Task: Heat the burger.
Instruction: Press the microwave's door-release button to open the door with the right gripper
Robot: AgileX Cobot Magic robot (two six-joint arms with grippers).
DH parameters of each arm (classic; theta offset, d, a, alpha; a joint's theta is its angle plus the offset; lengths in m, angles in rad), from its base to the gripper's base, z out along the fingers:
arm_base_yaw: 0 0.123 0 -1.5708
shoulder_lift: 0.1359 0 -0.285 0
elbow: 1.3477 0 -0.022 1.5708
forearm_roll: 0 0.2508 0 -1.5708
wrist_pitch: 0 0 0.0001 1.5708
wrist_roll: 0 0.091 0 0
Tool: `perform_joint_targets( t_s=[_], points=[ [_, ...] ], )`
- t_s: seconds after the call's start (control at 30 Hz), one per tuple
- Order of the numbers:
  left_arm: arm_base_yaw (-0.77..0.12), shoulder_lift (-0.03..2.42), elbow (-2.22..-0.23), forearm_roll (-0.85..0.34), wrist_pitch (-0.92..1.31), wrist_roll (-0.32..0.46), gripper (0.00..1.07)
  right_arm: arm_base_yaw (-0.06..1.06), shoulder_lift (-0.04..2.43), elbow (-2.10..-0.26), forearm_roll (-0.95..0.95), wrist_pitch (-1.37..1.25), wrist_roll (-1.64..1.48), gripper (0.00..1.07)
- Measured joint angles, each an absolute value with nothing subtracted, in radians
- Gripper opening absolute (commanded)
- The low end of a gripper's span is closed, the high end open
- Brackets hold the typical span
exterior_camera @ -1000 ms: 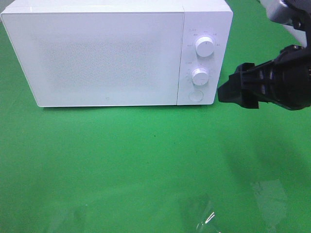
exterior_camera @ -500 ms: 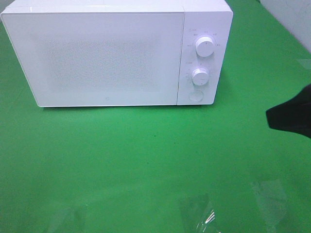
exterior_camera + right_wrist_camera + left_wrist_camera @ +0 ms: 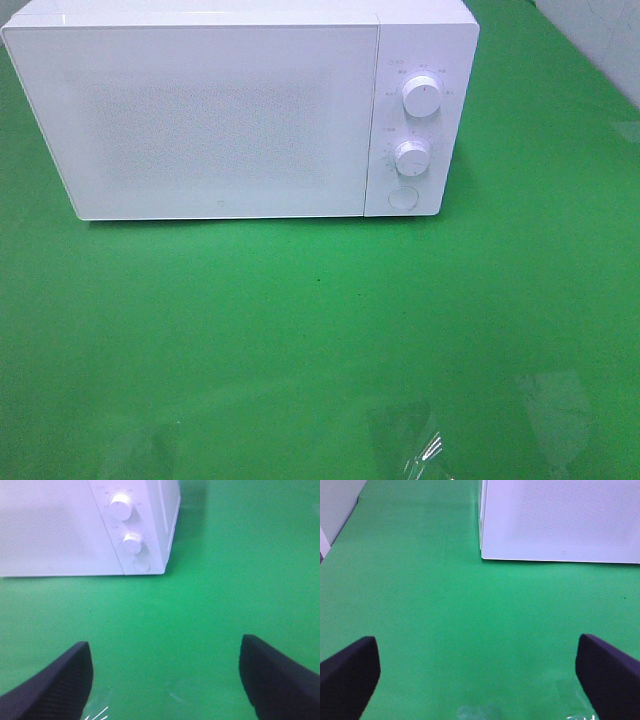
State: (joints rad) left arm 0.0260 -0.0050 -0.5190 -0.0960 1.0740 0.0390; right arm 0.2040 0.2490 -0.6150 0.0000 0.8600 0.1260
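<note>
The burger is out of view in every frame. A white microwave (image 3: 240, 110) stands on the green table with its door shut; it also shows as the microwave (image 3: 560, 520) in the left wrist view and the microwave (image 3: 85, 525) in the right wrist view. Its two knobs (image 3: 422, 97) and a round button (image 3: 403, 197) sit on the right panel. My left gripper (image 3: 477, 680) is open, nothing between its dark fingers (image 3: 350, 675). My right gripper (image 3: 165, 680) is open too, empty, well back from the microwave. Neither arm appears in the high view.
Green cloth (image 3: 320, 330) covers the table in front of the microwave. Clear plastic or tape patches (image 3: 410, 440) glint near the front edge. A pale wall edge (image 3: 600, 40) runs along the far right corner.
My right arm, which reached toward the microwave's control panel a second ago, has drawn back to the right and left the high view. The microwave is unchanged.
</note>
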Motion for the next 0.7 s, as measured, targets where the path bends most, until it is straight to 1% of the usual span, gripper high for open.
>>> perform_joint_targets(
  t_s=[0.03, 0.07, 0.1, 0.13, 0.23, 0.3, 0.7],
  points=[
    [0.026, -0.005, -0.519, -0.096, 1.074, 0.039, 0.99, 0.204, 0.249, -0.615, 0.000, 0.860, 0.126, 0.76],
    [0.026, -0.005, -0.519, -0.096, 1.074, 0.039, 0.99, 0.164, 0.189, -0.615, 0.000, 0.877, 0.126, 0.76],
    [0.026, -0.005, -0.519, -0.096, 1.074, 0.039, 0.99, 0.164, 0.189, -0.615, 0.000, 0.877, 0.126, 0.76],
    [0.026, -0.005, -0.519, -0.096, 1.074, 0.039, 0.99, 0.134, 0.145, -0.605, 0.000, 0.880, 0.126, 0.76],
    [0.026, -0.005, -0.519, -0.096, 1.074, 0.039, 0.99, 0.119, 0.119, -0.594, 0.000, 0.883, 0.127, 0.76],
    [0.026, -0.005, -0.519, -0.096, 1.074, 0.039, 0.99, 0.087, 0.040, -0.532, 0.007, 0.911, 0.131, 0.76],
    [0.026, -0.005, -0.519, -0.096, 1.074, 0.039, 0.99, 0.081, -0.004, -0.488, 0.020, 0.956, 0.134, 0.76]
  ],
)
